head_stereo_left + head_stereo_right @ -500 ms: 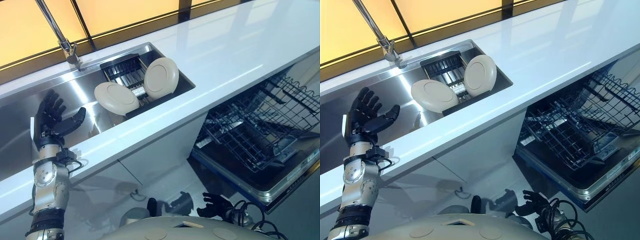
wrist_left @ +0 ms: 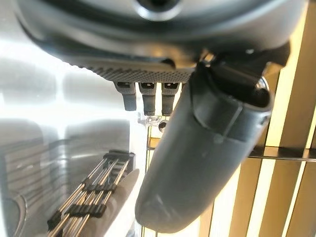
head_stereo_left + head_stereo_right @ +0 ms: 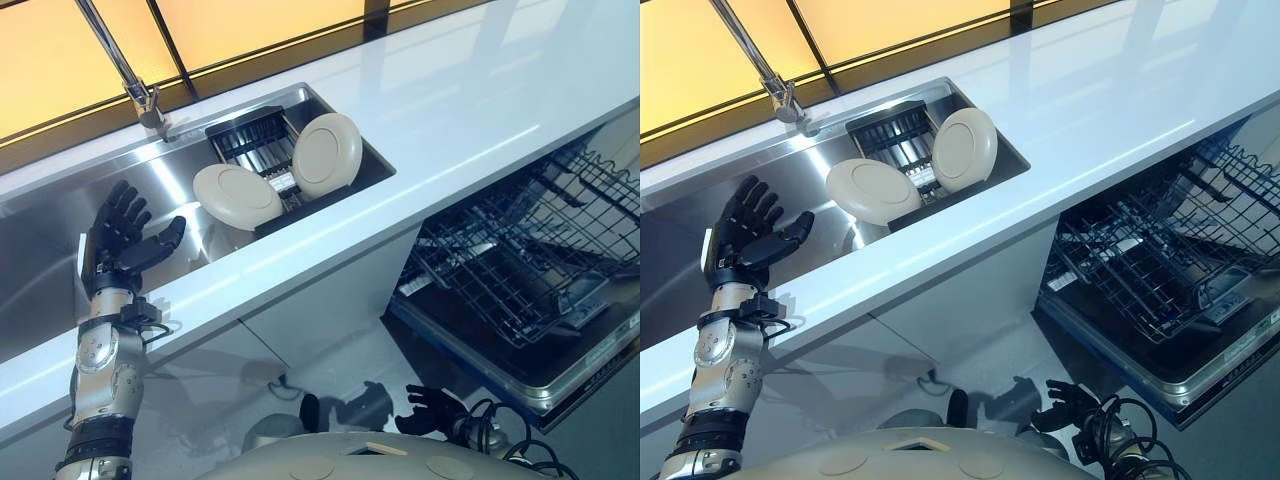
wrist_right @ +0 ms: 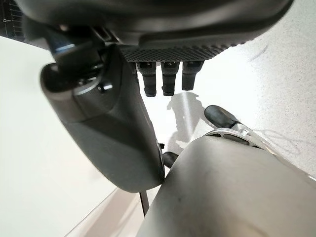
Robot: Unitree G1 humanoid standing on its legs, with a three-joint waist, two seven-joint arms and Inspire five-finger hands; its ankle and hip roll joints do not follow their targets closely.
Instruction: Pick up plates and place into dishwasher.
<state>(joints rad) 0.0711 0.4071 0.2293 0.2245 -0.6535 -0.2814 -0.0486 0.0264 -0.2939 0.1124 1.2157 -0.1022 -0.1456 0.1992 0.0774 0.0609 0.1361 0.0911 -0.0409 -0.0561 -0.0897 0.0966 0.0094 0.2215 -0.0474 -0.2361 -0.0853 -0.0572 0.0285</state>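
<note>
Two cream plates [image 3: 238, 196] lean in rack [image 3: 252, 142] inside sink [image 3: 60, 222]. Left hand [image 3: 118, 240], fingers spread, empty, hovers beside plates. Right hand [image 3: 432, 410] low, relaxed, empty.

Right hand [image 4: 163, 59] seen from very close, dark bulk along the upper edge, thick thumb [image 4: 108, 133] angled out beside a short row of straight fingers [image 4: 168, 79]. Nothing held between them. Beyond, pale speckled floor [image 4: 276, 74]; at one side, a flat white cabinet front [image 4: 34, 163].
</note>
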